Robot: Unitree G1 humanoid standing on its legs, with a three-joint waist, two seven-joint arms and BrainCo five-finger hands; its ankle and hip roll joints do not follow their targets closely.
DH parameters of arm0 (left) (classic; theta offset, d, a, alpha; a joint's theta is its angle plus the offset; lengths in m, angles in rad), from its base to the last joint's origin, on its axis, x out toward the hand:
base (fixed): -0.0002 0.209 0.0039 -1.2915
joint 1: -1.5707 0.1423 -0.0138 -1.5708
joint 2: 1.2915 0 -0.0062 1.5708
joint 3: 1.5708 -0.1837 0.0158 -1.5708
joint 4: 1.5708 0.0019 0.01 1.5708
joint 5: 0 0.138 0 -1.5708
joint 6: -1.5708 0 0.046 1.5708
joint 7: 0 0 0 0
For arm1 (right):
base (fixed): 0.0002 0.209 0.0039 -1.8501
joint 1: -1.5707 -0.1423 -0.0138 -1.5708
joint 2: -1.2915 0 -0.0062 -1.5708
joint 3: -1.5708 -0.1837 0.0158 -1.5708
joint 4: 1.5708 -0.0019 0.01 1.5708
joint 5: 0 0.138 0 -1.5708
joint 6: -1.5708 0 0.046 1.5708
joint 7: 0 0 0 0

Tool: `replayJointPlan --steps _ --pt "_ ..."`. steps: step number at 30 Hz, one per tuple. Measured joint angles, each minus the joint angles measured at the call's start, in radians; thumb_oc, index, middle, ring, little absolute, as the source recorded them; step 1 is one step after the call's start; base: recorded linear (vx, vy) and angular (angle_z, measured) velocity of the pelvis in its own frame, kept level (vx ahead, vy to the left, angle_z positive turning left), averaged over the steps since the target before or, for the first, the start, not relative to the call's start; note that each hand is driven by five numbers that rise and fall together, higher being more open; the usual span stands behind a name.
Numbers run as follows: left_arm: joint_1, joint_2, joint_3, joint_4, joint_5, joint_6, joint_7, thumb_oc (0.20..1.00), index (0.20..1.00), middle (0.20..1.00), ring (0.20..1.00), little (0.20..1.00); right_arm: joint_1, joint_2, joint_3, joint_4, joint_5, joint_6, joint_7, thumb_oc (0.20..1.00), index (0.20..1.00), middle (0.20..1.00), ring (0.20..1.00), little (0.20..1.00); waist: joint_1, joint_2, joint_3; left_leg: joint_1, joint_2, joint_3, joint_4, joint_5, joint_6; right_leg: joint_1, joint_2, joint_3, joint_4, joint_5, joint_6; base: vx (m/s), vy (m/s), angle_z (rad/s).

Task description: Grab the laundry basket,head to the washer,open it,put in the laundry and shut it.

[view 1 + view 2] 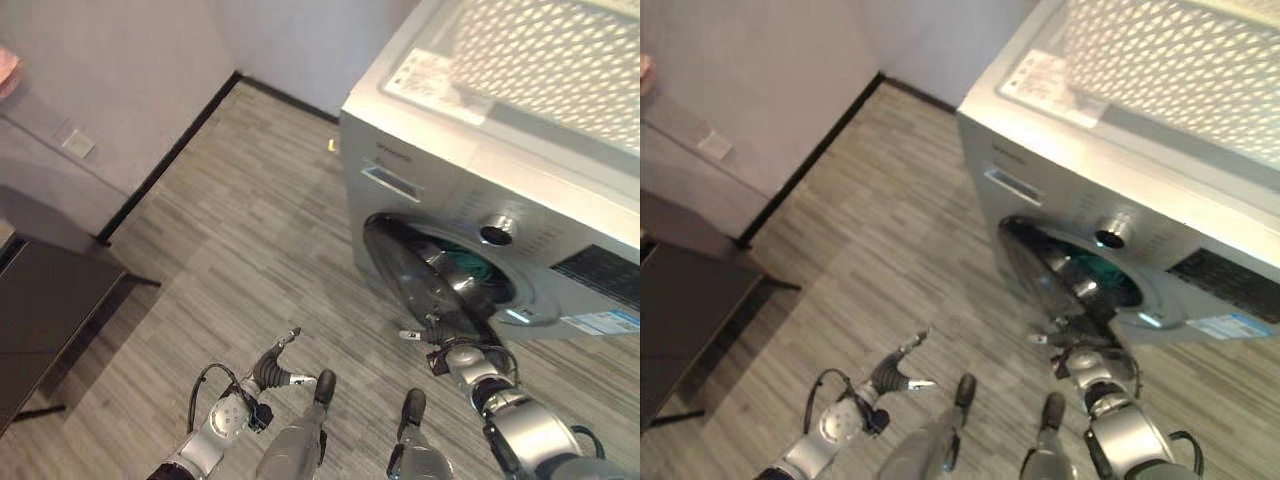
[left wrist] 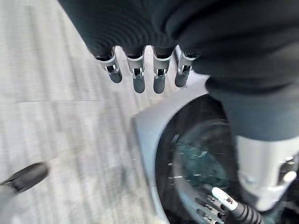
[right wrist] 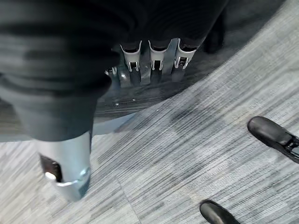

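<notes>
the right hand [image 1: 447,352] had its fingers [image 3: 156,65] stretched out flat against the lower edge of the washer door [image 1: 415,280], not curled round anything. the door stood ajar on the silver washer [image 1: 500,150] at the right, and some teal laundry [image 1: 478,268] sat inside the drum behind it. over on the left, the left hand [image 1: 272,368] hung loose above the wood floor [image 1: 240,230], fingers [image 2: 136,74] relaxed and holding nothing. a dark table [image 1: 45,310] stood far left by the wall.

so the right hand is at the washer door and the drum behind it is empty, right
Not quite. The right hand is at the washer door, but the drum isn't empty: the left eye view shows teal laundry inside it.
</notes>
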Motion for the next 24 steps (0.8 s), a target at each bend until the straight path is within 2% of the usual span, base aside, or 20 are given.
replayJointPlan --steps 2,4,5,7,8,11,12,14,16,19,22,23,24 --pt "0.005 0.009 0.000 0.002 0.000 0.000 0.000 1.000 1.000 1.000 1.000 1.000 -0.032 -0.038 -0.047 0.043 0.042 0.003 -0.008 1.000 1.000 1.000 1.000 1.000 0.016 0.023 0.012 -0.026 -0.001 -0.003 -0.003 0.010 -0.001 -0.023 -0.002 -0.004 0.000 0.001 0.000 0.00 -0.061 0.09" --pt "0.014 0.010 0.011 -0.018 -0.001 -0.002 0.002 1.000 1.000 1.000 1.000 1.000 -0.068 -0.136 -0.094 0.102 0.080 0.018 -0.011 1.000 1.000 1.000 1.000 1.000 0.025 0.061 0.028 -0.054 -0.007 -0.012 -0.012 0.029 0.000 -0.052 -0.008 -0.008 -0.001 0.005 0.006 0.00 -0.025 0.12" --pt "0.033 0.013 0.014 -0.039 -0.006 -0.005 0.006 1.000 1.000 1.000 1.000 1.000 -0.091 -0.213 -0.110 0.132 0.109 0.023 -0.009 1.000 1.000 1.000 1.000 1.000 0.025 0.087 0.030 -0.071 -0.009 -0.022 -0.036 0.049 -0.001 -0.077 -0.010 -0.010 0.000 0.008 0.007 -0.02 -0.011 0.11" --pt "0.052 0.016 0.023 -0.048 -0.029 -0.012 0.012 1.000 1.000 1.000 1.000 1.000 -0.104 -0.348 -0.144 0.135 0.144 0.027 -0.030 1.000 1.000 1.000 1.000 1.000 0.029 0.114 0.038 -0.102 -0.013 -0.020 -0.051 0.067 0.001 -0.117 -0.017 -0.008 0.000 0.019 0.017 -0.02 -0.027 0.00" --pt "0.071 0.015 0.035 -0.056 -0.033 -0.017 0.015 1.000 1.000 1.000 1.000 1.000 -0.109 -0.415 -0.159 0.148 0.162 0.040 -0.030 1.000 1.000 1.000 1.000 1.000 0.031 0.119 0.038 -0.123 -0.014 -0.016 -0.051 0.069 0.001 -0.141 -0.018 0.002 0.000 0.021 0.019 -0.02 -0.053 -0.11" --pt "0.092 0.012 0.054 -0.052 -0.043 -0.020 0.025 1.000 1.000 1.000 1.000 1.000 -0.126 -0.514 -0.194 0.185 0.204 0.047 -0.047 1.000 1.000 1.000 1.000 1.000 0.021 0.117 0.046 -0.158 -0.016 0.007 -0.046 0.071 0.001 -0.182 -0.020 0.020 0.000 0.032 0.016 -0.02 -0.072 -0.19" --pt "0.091 0.011 0.065 -0.043 -0.059 -0.022 0.034 1.000 1.000 1.000 1.000 1.000 -0.185 -0.588 -0.190 0.209 0.219 0.070 -0.038 1.000 1.000 1.000 1.000 1.000 0.018 0.121 0.046 -0.184 -0.017 0.011 -0.043 0.073 0.001 -0.213 -0.020 0.034 0.000 0.040 0.017 -0.01 -0.036 -0.20" --pt "0.082 0.006 0.088 -0.037 -0.072 -0.020 0.043 1.000 1.000 1.000 1.000 1.000 -0.202 -0.622 -0.184 0.217 0.228 0.069 -0.047 1.000 1.000 1.000 1.000 1.000 0.010 0.123 0.062 -0.195 -0.016 0.026 -0.040 0.075 -0.001 -0.227 -0.020 0.042 0.000 0.044 0.015 -0.01 -0.035 -0.16" --pt "0.077 0.006 0.113 -0.036 -0.079 -0.028 0.053 1.000 1.000 1.000 1.000 1.000 -0.303 -0.679 -0.189 0.240 0.288 0.063 -0.079 1.000 1.000 1.000 1.000 1.000 -0.003 0.140 0.072 -0.230 -0.015 0.031 -0.035 0.075 -0.001 -0.268 -0.020 0.061 0.000 0.049 0.018 0.03 -0.024 -0.15" --pt "0.046 -0.003 0.122 0.028 -0.080 -0.029 0.075 1.000 1.000 1.000 1.000 1.000 -0.334 -0.692 -0.127 0.196 0.314 0.048 -0.099 1.000 1.000 1.000 1.000 1.000 -0.016 0.138 0.075 -0.245 -0.014 0.056 -0.036 0.075 -0.001 -0.294 -0.019 0.078 0.000 0.056 0.018 0.03 -0.044 -0.19" --pt "0.019 -0.028 0.171 0.046 -0.117 -0.032 0.089 1.000 1.000 1.000 1.000 1.000 -0.255 -0.660 -0.113 0.120 0.308 0.012 -0.118 1.000 1.000 1.000 1.000 1.000 -0.033 0.118 0.090 -0.227 -0.011 0.061 -0.036 0.075 -0.001 -0.277 -0.016 0.084 0.001 0.067 0.005 0.07 -0.075 -0.05" --pt "0.000 -0.041 0.189 0.061 -0.130 -0.032 0.088 1.000 1.000 1.000 1.000 1.000 -0.177 -0.592 -0.209 0.093 0.304 -0.022 -0.126 1.000 1.000 1.000 1.000 1.000 -0.039 0.092 0.109 -0.172 -0.007 0.060 -0.043 0.075 -0.001 -0.224 -0.011 0.080 0.001 0.064 0.000 0.05 -0.035 0.07" --pt "-0.001 -0.040 0.187 0.064 -0.140 -0.032 0.087 1.000 1.000 1.000 1.000 1.000 -0.139 -0.548 -0.226 0.095 0.302 -0.026 -0.130 1.000 1.000 1.000 1.000 1.000 -0.055 0.079 0.118 -0.124 -0.003 0.058 -0.050 0.075 -0.002 -0.174 -0.011 0.071 0.000 0.051 0.002 0.15 -0.067 0.25"
